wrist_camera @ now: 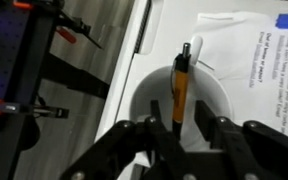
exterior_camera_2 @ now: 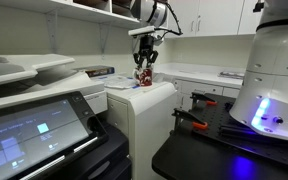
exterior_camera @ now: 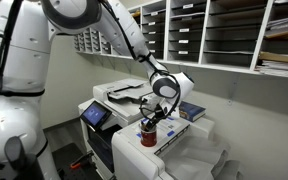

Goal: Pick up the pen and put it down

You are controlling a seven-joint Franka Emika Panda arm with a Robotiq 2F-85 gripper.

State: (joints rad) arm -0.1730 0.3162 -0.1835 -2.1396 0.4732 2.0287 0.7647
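A thin pen (wrist_camera: 181, 85) with an orange barrel, dark end and white tip stands in a red-and-white cup (wrist_camera: 219, 100), leaning toward its far rim. My gripper (wrist_camera: 177, 125) points down over the cup. Its two fingers straddle the pen's near end with a gap on each side, so it is open and not gripping. In both exterior views the gripper (exterior_camera: 152, 116) (exterior_camera_2: 145, 60) hangs just above the small white-and-red cup (exterior_camera: 149, 137) (exterior_camera_2: 144, 77) on top of a white printer. The pen is too small to make out there.
The cup stands on a white printer (exterior_camera: 184, 145) (exterior_camera_2: 144, 110) beside papers (wrist_camera: 254, 50). A flat blue book (exterior_camera: 192, 110) lies behind the cup. A larger copier with a touch screen (exterior_camera_2: 34, 125) stands alongside. Wall shelves (exterior_camera: 224, 30) hold paper stacks.
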